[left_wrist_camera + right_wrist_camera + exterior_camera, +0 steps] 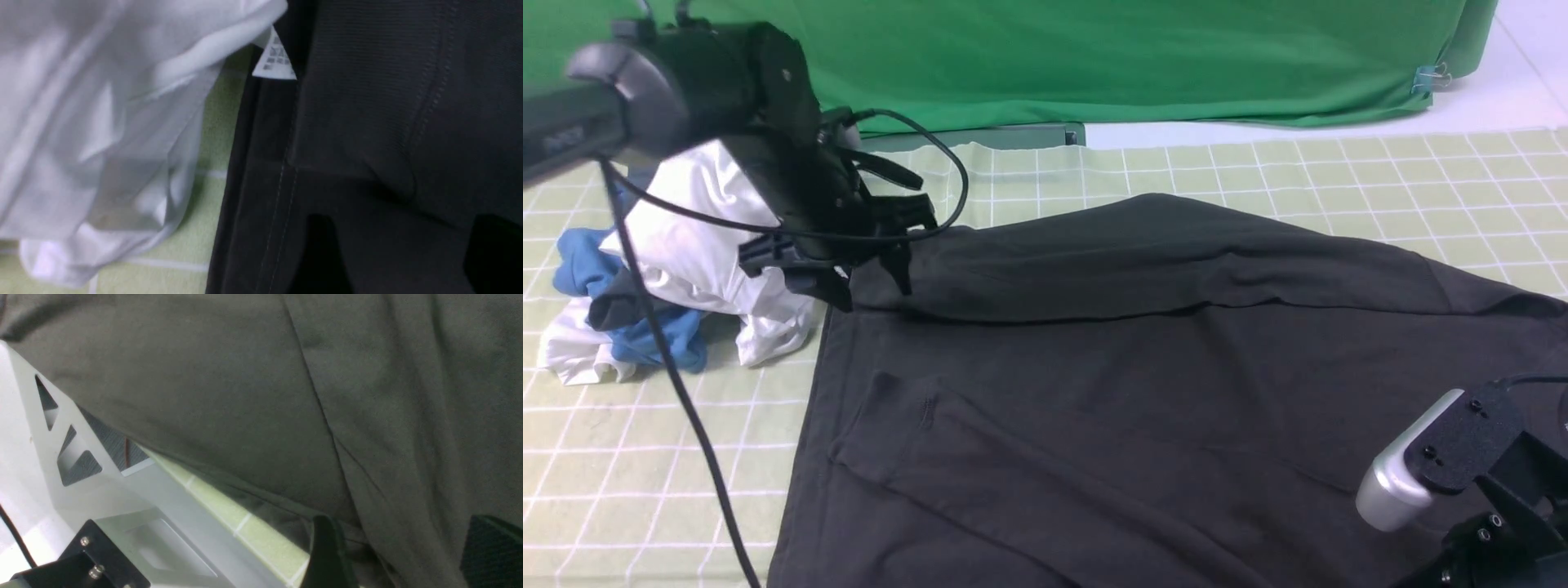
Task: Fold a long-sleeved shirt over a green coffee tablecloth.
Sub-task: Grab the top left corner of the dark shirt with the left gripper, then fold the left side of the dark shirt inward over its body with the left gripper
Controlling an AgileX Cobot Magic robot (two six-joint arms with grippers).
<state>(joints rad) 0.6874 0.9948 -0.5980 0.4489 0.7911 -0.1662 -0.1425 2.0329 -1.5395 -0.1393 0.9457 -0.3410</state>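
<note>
1. Pale green gridded tablecloth [1258, 171] is spread over the table, and a plain deep green backdrop [1094, 57] is hung behind it.
2. The black shirt [1135, 367] is laid flat on the tablecloth, from the centre to the right, with its sleeves [980, 457] folded across the body.
3. A pile of white, blue and grey clothes [711, 245] is heaped at the far left, just beside the shirt's edge.
4. The left gripper [874, 296] is poised over the shirt's far left corner, next to the pile. Its jaws are spread apart and nothing is gripped.
5. The right gripper [400, 518] is held well above the shirt's near right edge. Its jaws are parted, and shirt fabric is seen lying between them, not pinched.
</note>
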